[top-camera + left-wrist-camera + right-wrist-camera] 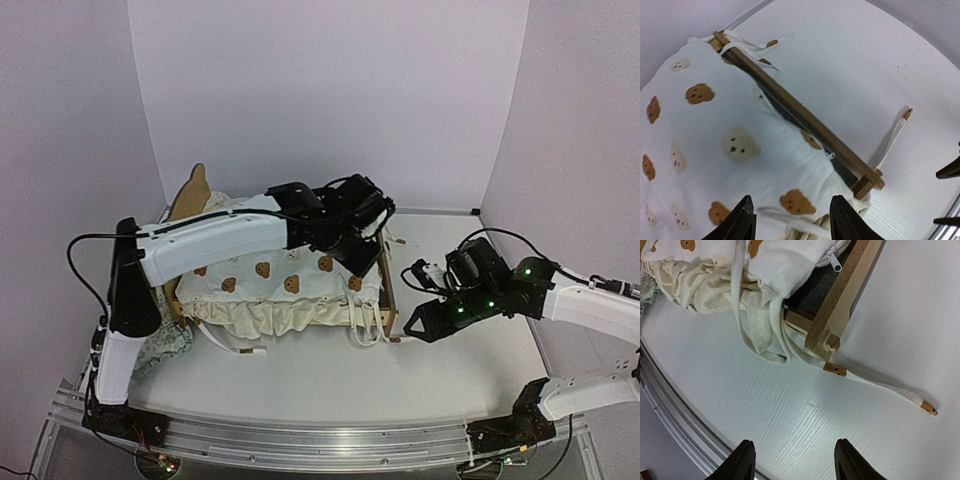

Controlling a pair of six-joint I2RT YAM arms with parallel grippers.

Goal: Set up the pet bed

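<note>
The pet bed stands left of centre, its rounded headboard point(190, 195) at the far left and its low footboard point(387, 300) at the right. A cream bear-print cover point(280, 280) lies bunched over it, ties hanging off the front. My left gripper point(355, 250) hovers open over the cover point(715, 130) by the footboard rail point(815, 127), nothing between its fingers point(791, 202). A strip of dark grey base point(822, 285) shows beside the frame corner point(830, 325). My right gripper point(415, 325) is open above bare table point(792, 445), just short of that corner, a tie point(875, 385) trailing past it.
A small pale lacy pillow point(165, 350) lies on the table by the left arm's base. A metal rail point(300, 435) runs along the table's near edge point(670, 405). White walls close the back and both sides.
</note>
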